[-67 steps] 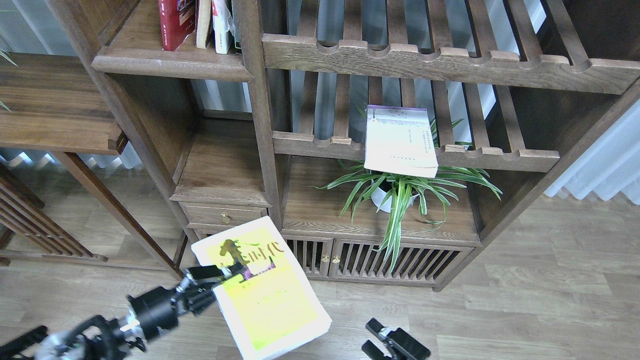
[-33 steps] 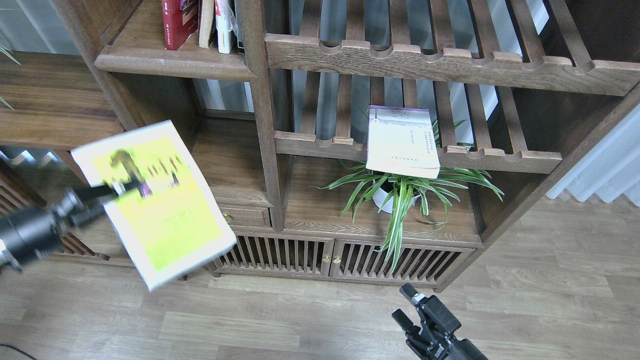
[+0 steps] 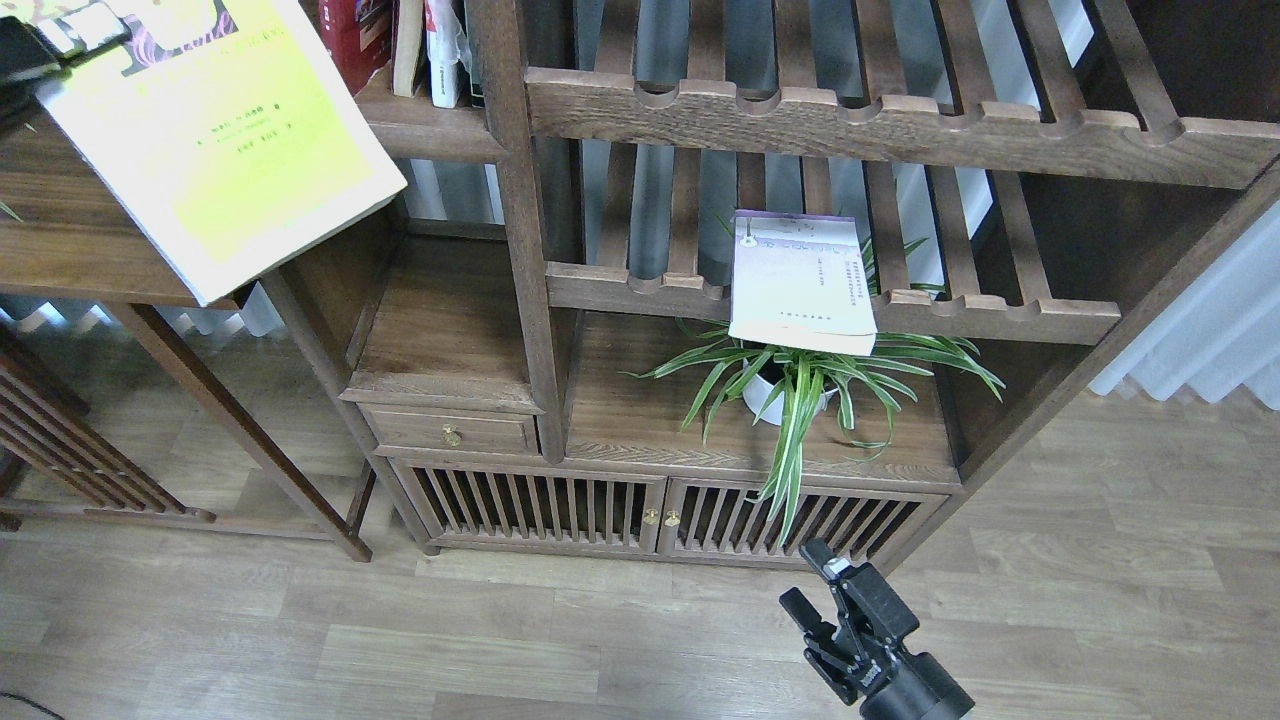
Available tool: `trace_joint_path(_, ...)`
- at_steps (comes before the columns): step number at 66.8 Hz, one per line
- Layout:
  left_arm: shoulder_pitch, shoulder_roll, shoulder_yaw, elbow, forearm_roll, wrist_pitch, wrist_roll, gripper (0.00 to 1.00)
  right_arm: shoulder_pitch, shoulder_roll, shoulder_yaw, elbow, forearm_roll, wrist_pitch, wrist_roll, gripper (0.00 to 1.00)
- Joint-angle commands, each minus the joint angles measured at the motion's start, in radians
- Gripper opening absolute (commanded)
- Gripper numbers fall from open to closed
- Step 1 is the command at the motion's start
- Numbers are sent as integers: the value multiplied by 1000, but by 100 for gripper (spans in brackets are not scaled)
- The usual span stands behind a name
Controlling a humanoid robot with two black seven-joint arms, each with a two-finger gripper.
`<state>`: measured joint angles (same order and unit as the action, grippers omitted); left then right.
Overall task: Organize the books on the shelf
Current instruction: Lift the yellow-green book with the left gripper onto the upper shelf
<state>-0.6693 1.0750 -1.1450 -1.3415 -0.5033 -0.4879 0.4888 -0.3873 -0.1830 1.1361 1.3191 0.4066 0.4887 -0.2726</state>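
A tall dark-brown wooden bookcase (image 3: 520, 300) fills most of our head view, standing on a pale plank floor (image 3: 600, 640). Its right half carries two slatted racks with notched front rails: the upper rack (image 3: 900, 120) at about 1 o'clock and the lower rack (image 3: 1000, 312) near the centre right.

At 11 o'clock sits the solid shelf (image 3: 430, 130) with a rounded front lip. On it stand a dark-red book (image 3: 352, 40), a thin tan-spined book (image 3: 406, 45) and a white one (image 3: 440, 50), all upright and cut off by the top edge.

At 10 o'clock the yellow-green book (image 3: 215, 130) hangs tilted in the air, in front of the shelf's left end and a side table (image 3: 70, 250). Our left gripper (image 3: 45, 55) meets its upper left corner at the very edge of the view (too little of it shows, so we cannot tell how its fingers sit on the cover).

Just right of centre, the pale lavender-white book (image 3: 800, 285) leans on the lower rack, its bottom edge hanging over the front rail. Directly below it, at 4 o'clock from centre, a spider plant (image 3: 800, 385) in a white pot stands on the cabinet top (image 3: 640, 420).

At 5 o'clock, low in the view, our right gripper (image 3: 818, 585) points upward with its two fingers parted and nothing between them, well apart from every book.

Smallest, a brass drawer knob (image 3: 452, 436) at 8 o'clock from centre.
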Motion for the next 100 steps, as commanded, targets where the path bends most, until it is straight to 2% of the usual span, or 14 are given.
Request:
trace_joint_path(1,-67,16,-2,59,129,-1,0,4,4,5,-1,0,0,0,0,99)
trace_joint_path(17,-243,-47,19,180,351,-1,0,4,8,25,-2,2,-2,0,-2,99)
trace_joint_path(33,-377,-210,44,258,486,-1,0,3,8,43,-6,2,-3,0,-4,99)
trace_joint_path(34,-406,-263,47,281,537,-1,0,3,8,45,-6,2,-3,0,-4,99)
trace_joint_path(43,-458,-337,45,335,641,-1,0,3,7,46,-4,2,-2,0,-4,99)
trace_joint_path(56,-570,-368,62,415,730,-1,0,3,5,46,-1,2,-2,0,-2,99)
trace_joint_path(74,-763,-372,198,561,740,-1,0,2,10,50,-1,3,0,0,-2,99)
trace_joint_path(82,-799,-395,234,625,741,-1,0,2,11,59,-2,3,-2,0,-2,99)
trace_joint_path(85,-809,-467,238,682,746,-1,0,2,13,63,-1,3,0,0,-2,99)
trace_joint_path(100,-831,-587,249,782,818,-1,0,2,14,65,-1,5,0,0,-2,99)
